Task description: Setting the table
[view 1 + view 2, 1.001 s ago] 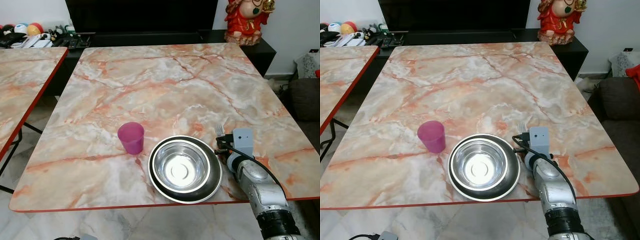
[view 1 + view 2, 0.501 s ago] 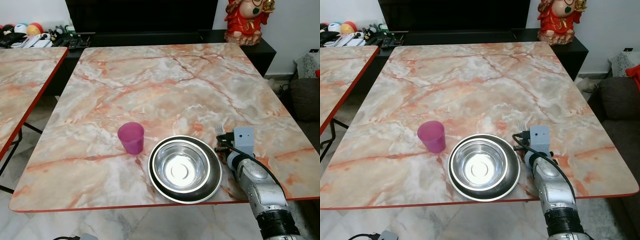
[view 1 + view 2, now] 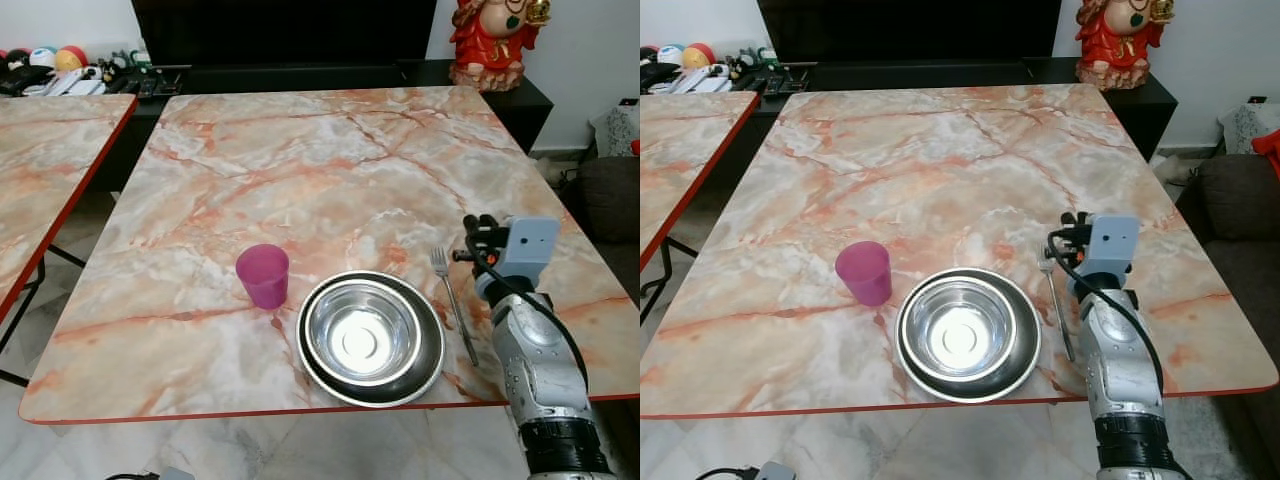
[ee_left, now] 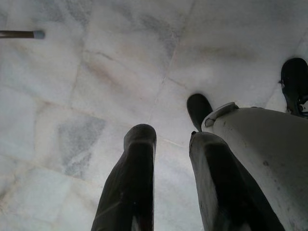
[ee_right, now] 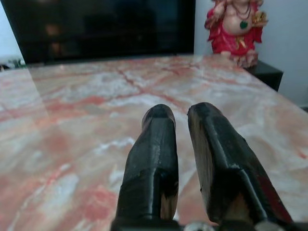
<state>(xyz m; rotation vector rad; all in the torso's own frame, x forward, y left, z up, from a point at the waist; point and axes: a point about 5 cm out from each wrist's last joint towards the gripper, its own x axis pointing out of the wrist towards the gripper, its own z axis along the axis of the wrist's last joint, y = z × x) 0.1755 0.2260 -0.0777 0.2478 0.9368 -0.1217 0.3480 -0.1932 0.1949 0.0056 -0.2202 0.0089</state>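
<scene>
A steel bowl (image 3: 362, 330) sits in a dark plate (image 3: 436, 352) near the front edge of the marble table (image 3: 320, 170). A purple cup (image 3: 263, 275) stands upright just left of the plate. A silver fork (image 3: 455, 305) lies flat on the table just right of the plate, tines pointing away from me. My right gripper (image 3: 478, 228) hovers above the table a little beyond and right of the fork's tines; its fingers (image 5: 159, 144) stand slightly apart with nothing between them. My left gripper (image 4: 172, 137) hangs idle over the floor, fingers apart.
A second marble table (image 3: 40, 170) stands to the left across a gap. A dark cabinet with a red figurine (image 3: 490, 40) runs behind the table. A sofa (image 3: 1240, 220) is at the right. The table's far half is bare.
The right gripper has let go of the fork, which now lies on the table, and has lifted and moved away toward the far right. Bowl, plate and cup have not moved.
</scene>
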